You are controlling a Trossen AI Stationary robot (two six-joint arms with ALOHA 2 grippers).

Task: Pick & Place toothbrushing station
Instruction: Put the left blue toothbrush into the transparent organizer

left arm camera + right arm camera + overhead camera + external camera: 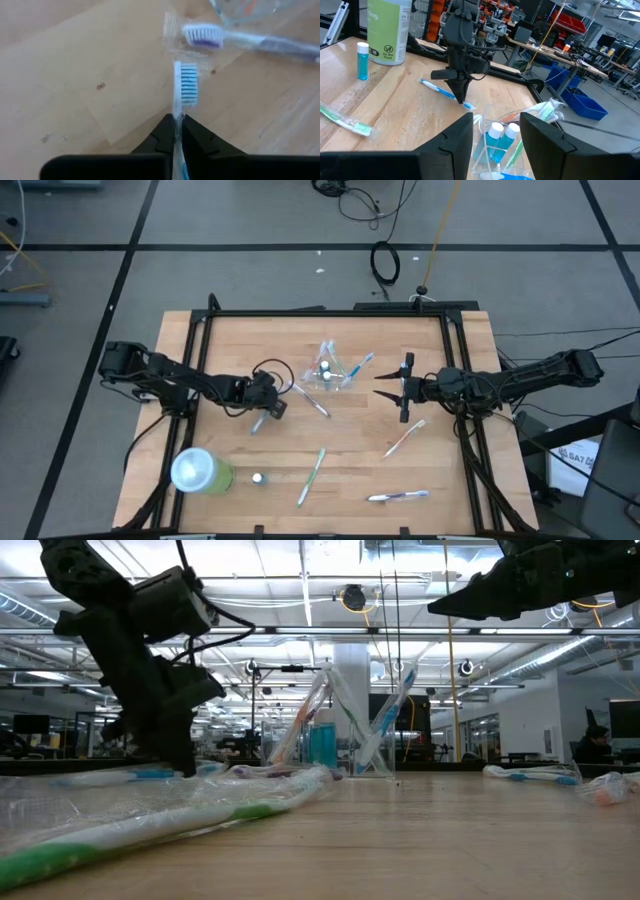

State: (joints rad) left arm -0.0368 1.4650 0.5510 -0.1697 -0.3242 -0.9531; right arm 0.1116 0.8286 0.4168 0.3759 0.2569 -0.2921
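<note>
Your left gripper [178, 131] is pinching a blue toothbrush [186, 85] just beside the cup [329, 372], ready for lifting it in, while your right gripper [496, 131] is hovering with its fingers spread apart to the right of the cup.

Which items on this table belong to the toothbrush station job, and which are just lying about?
Part of the job:
- clear cup holding brushes and tubes
- blue toothbrush, gripped by the left hand
- green toothbrush
- pink toothbrush
- small tube
- right hand, open, beside the cup

Just lying about:
- lime-green canister
</note>
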